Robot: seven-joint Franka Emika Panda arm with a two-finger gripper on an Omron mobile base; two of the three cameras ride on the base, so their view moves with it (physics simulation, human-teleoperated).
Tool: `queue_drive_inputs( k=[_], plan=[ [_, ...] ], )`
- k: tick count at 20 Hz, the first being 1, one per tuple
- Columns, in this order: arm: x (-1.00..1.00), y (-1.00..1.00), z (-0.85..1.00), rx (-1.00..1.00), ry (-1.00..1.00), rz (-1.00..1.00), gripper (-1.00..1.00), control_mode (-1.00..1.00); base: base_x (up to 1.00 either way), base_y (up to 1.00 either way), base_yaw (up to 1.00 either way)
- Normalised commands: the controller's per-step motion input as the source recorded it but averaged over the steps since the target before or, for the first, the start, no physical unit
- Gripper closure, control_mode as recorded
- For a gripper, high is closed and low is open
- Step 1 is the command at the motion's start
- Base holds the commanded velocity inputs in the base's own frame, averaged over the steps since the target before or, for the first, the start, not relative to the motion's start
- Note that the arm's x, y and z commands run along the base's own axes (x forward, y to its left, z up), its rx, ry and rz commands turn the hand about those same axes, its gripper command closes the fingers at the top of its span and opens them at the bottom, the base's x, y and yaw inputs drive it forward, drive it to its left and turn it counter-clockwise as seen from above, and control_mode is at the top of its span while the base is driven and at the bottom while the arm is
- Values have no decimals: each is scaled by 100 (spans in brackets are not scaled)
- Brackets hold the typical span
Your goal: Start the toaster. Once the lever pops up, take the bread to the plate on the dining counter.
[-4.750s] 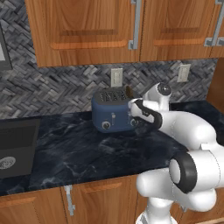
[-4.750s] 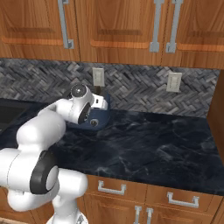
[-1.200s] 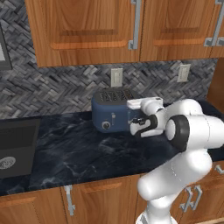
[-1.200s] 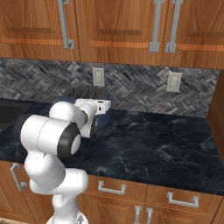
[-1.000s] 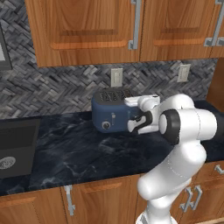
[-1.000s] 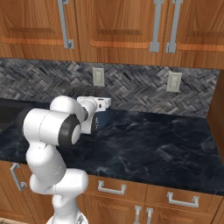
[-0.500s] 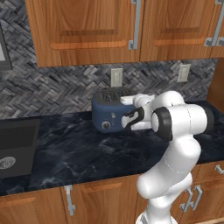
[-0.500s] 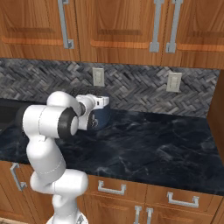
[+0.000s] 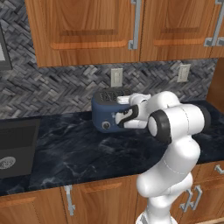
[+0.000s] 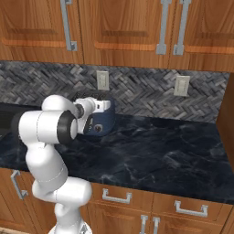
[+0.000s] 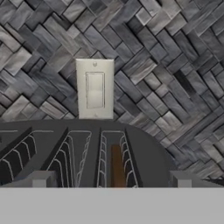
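My fingers: they stood spread as wide as they go, grasping nothing; in the hand view the two tips (image 11: 41,179) rose at the bottom edge, one on each side of the toaster's slots.
My gripper: the gripper (image 9: 124,117) sat at the front face of the toaster (image 9: 105,114), just above its knobs, by my reading touching or nearly touching it.
Toaster: it stood on the black worktop (image 9: 87,153), toward the back edge, close under the herringbone backsplash (image 9: 52,87).
Bread: a brown slice (image 11: 117,167) stood upright in one slot of the black slotted top, to the right of the middle in the hand view.
Behind the toaster: a white light switch (image 11: 95,89) was set in the backsplash directly above the slots.
Plate and dining counter: I could not place them from here.
Step in hand: I judged I had already pressed the lever down.
Risk: a push too much forward might shove the toaster toward the backsplash.
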Motion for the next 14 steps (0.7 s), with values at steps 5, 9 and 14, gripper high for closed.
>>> queue_drive_inputs(
  k=[5, 9, 14],
  plan=[
    [0, -2, -1, 0, 2, 0, -100, -100, 0, 0, 0],
    [0, -11, 0, 0, 1, 0, -100, -100, 0, 0, 0],
    [0, -26, 0, 0, 1, 0, -100, -100, 0, 0, 0]
  ],
)
